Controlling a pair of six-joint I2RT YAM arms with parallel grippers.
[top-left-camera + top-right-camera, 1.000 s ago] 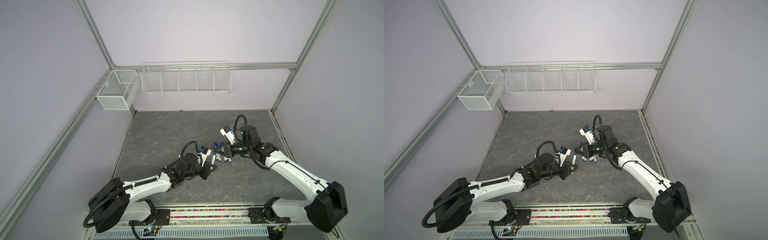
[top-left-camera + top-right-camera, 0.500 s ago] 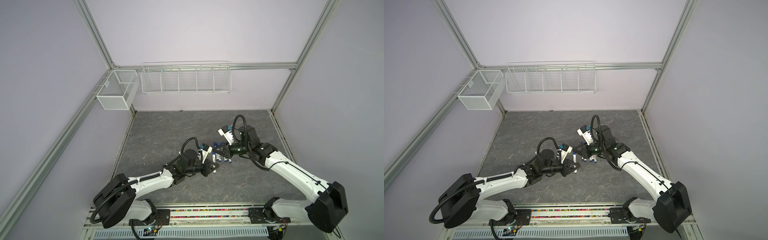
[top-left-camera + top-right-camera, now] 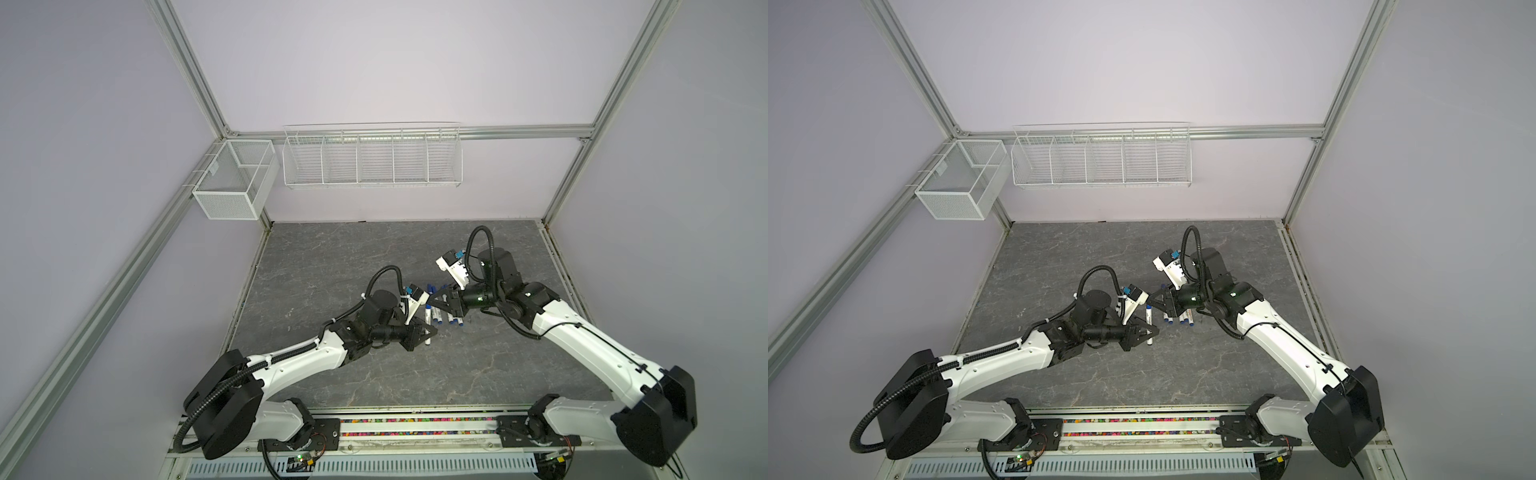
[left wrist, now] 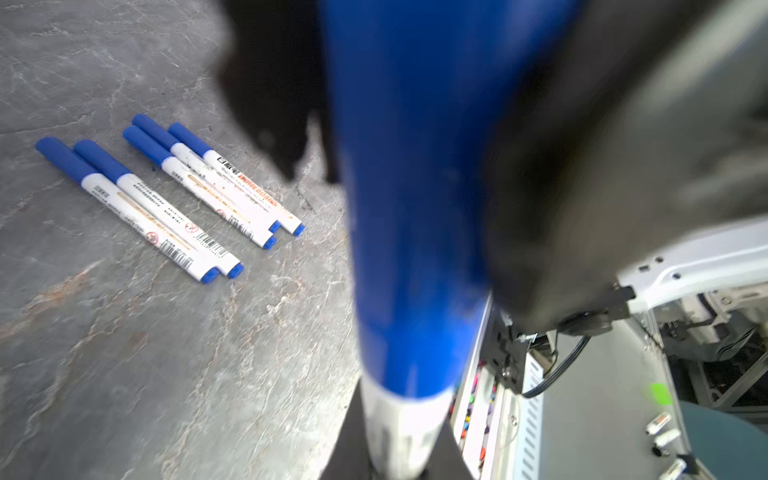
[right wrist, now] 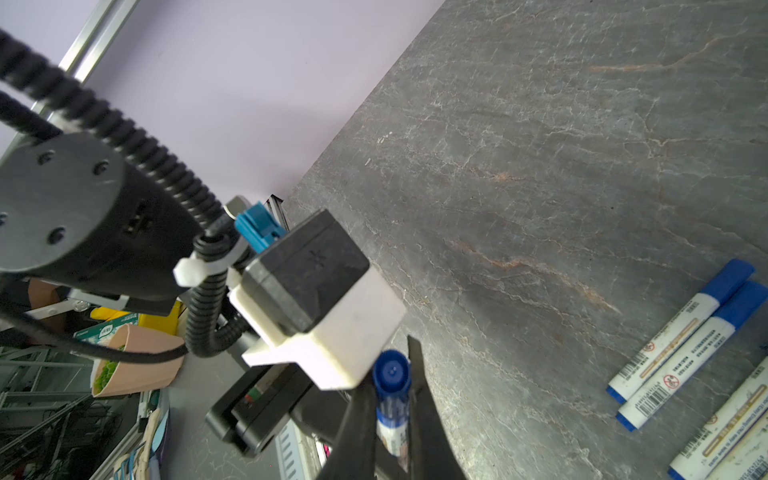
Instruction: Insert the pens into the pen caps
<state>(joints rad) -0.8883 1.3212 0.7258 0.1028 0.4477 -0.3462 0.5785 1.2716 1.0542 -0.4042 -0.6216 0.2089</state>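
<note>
One pen [image 3: 427, 323] is held clear of the table between both grippers, with a pen cap [image 4: 415, 208] on its end. My left gripper [image 3: 432, 332] [image 4: 399, 465] is shut on its white barrel [image 4: 405, 428]. Reaching in from the right, my right gripper [image 3: 432, 306] [image 5: 390, 386] is shut on the blue cap [image 5: 390, 372]. Both top views show the two grippers almost touching; the held pen [image 3: 1148, 322] runs between the left gripper [image 3: 1153, 332] and right gripper [image 3: 1152, 302]. Several capped pens [image 4: 174, 199] [image 5: 681, 345] lie side by side on the table.
The lying pens [image 3: 446, 318] sit just under my right gripper on the grey table [image 3: 332, 257]. A wire rack [image 3: 372, 160] hangs on the back wall and a mesh box [image 3: 232, 183] on the left wall. A rail [image 3: 415, 428] runs along the front edge.
My right gripper has shifted a little left and my left gripper a little right, so they are closer together. Both have stayed shut on the same pen.
</note>
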